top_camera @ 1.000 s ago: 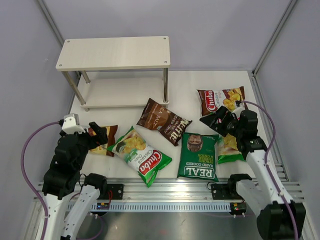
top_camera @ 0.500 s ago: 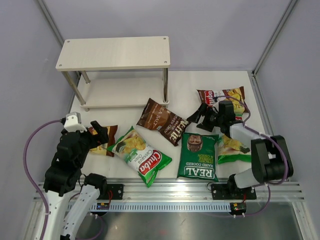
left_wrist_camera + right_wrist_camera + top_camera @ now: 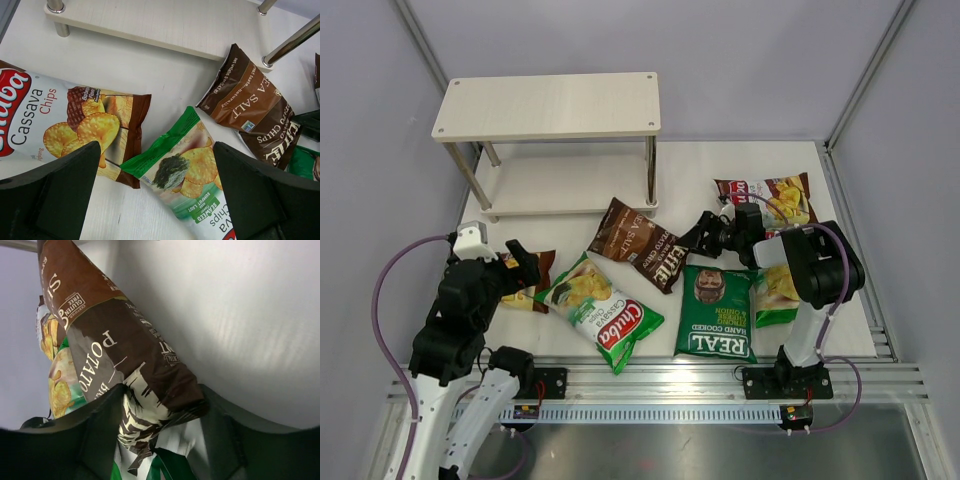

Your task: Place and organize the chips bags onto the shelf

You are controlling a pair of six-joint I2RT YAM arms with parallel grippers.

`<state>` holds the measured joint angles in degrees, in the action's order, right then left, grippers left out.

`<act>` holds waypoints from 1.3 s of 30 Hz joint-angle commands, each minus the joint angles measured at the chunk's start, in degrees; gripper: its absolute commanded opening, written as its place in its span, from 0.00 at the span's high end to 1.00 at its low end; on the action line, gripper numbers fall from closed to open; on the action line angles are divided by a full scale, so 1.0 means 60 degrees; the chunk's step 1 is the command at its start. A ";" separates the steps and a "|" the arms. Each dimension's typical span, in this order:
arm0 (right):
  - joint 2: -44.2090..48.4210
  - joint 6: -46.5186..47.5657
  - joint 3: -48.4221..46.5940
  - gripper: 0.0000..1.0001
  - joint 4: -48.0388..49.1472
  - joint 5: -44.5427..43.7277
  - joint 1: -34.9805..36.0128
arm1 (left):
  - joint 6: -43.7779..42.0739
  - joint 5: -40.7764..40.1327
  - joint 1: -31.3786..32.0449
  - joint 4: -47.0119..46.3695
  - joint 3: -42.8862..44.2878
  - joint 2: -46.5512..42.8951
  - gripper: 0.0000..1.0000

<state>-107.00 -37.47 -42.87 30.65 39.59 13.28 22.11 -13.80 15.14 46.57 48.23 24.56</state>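
Centre frame: my right gripper (image 3: 701, 237) brackets the brown bag (image 3: 638, 243), perhaps pinching it; next, a lift to the shelf (image 3: 550, 105).

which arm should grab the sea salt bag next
Right. The right gripper straddles one end of the sea salt bag, while the left gripper hangs open over the brown Chuba bag, farther away.

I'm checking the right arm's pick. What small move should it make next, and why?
Probably squeeze the right gripper shut on the Sea Salt bag: its jaws straddle the bag's end, a firm pinch isn't evident, and the shelf holds no bags yet.
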 commanded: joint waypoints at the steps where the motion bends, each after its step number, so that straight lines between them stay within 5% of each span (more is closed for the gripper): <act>1: -0.0330 -0.0286 0.0011 0.37 0.1815 0.0710 0.0262 | -0.0037 0.0118 0.0041 -0.0495 0.0019 0.0111 0.01; 5: -0.0040 -0.0727 0.0392 0.71 0.2757 0.0843 0.0263 | -0.0008 0.0045 0.0055 -0.0452 0.0019 0.0082 0.01; 11: 0.1483 -0.0421 0.0466 1.00 0.2012 0.0799 0.0321 | 0.0007 0.0001 0.0055 -0.0437 0.0033 0.0068 0.01; 18: 0.4061 0.1761 -0.0848 1.00 -0.3221 -0.0341 0.0965 | -0.0242 0.0424 0.0055 -0.0553 0.0092 -0.0050 0.01; 27: 0.6158 0.3681 -0.3765 1.00 -0.9260 -0.1529 0.1697 | -0.0741 0.3820 0.0055 -0.1343 0.0487 0.0814 0.01; 36: 0.7445 0.4561 -0.5920 1.00 -1.1641 -0.0053 0.2021 | 0.1671 0.9895 0.0055 -0.5603 -0.0360 0.2409 0.01; 39: 0.7798 0.4838 -0.6476 1.00 -1.2198 0.0548 0.2020 | 0.2451 1.0561 0.0070 -0.7259 -0.0843 0.2865 0.01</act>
<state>-63.51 -11.55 -76.49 -38.57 36.42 24.86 29.41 36.56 15.33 18.15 45.60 39.59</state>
